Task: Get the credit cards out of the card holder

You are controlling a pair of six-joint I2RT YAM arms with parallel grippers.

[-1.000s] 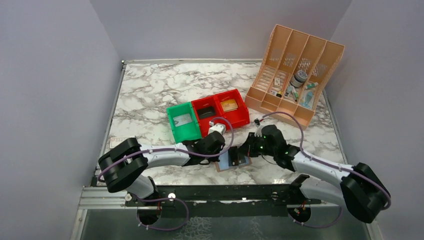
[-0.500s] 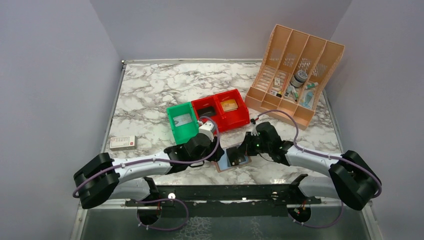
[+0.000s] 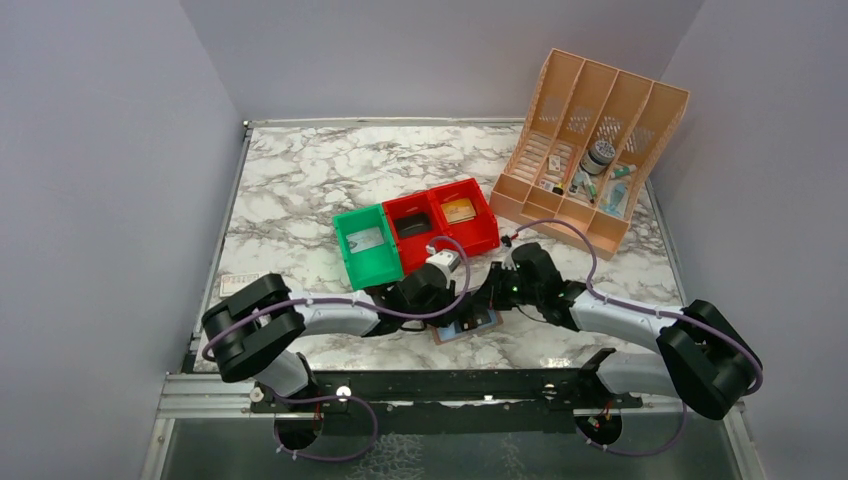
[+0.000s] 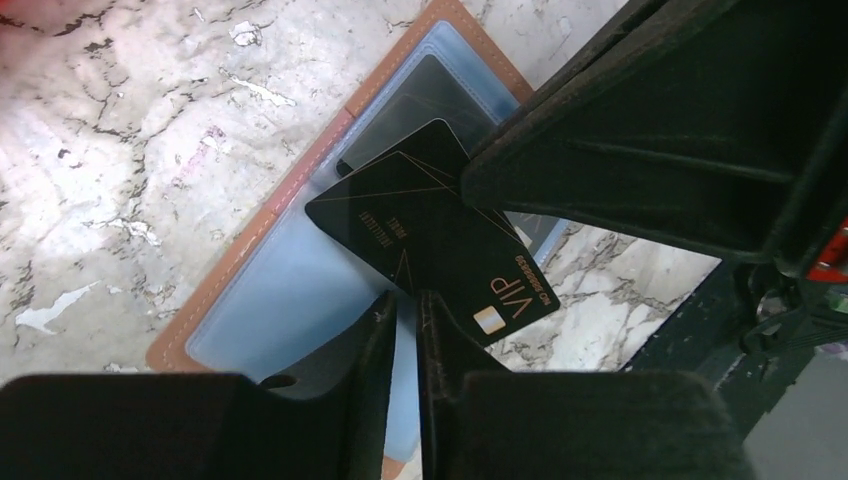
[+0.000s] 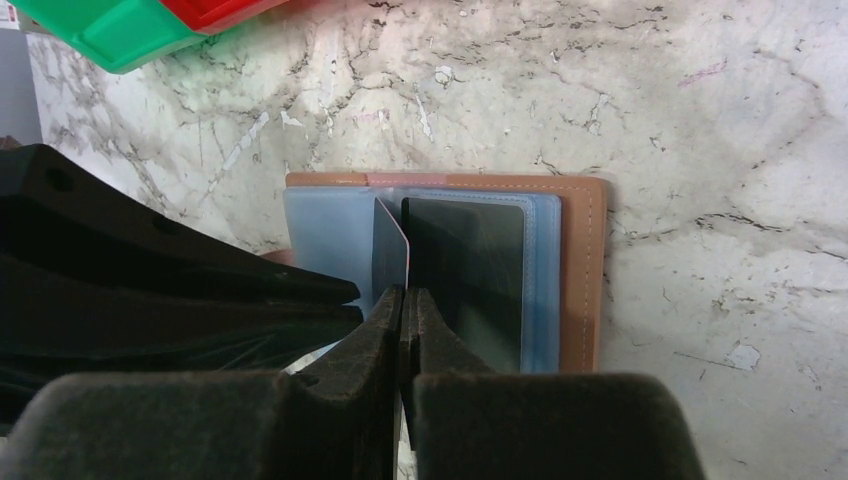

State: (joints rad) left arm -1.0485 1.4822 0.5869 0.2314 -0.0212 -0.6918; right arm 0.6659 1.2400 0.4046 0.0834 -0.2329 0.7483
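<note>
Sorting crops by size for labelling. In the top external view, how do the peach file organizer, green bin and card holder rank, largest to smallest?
1. Peach file organizer, clearly largest.
2. Green bin.
3. Card holder, smallest as seen; much of it is hidden, so unsure.

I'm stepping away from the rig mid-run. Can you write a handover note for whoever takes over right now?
Right end effector: shut, pinching an edge of the black VIP card.
Left end effector: jaws narrowly apart at the card's opposite edge; grip unclear.
Card holder: open flat between the arms.
Done: VIP card looks out of its pocket, tilted up.
To do: second dark card sits in a pocket; pull it out.
</note>
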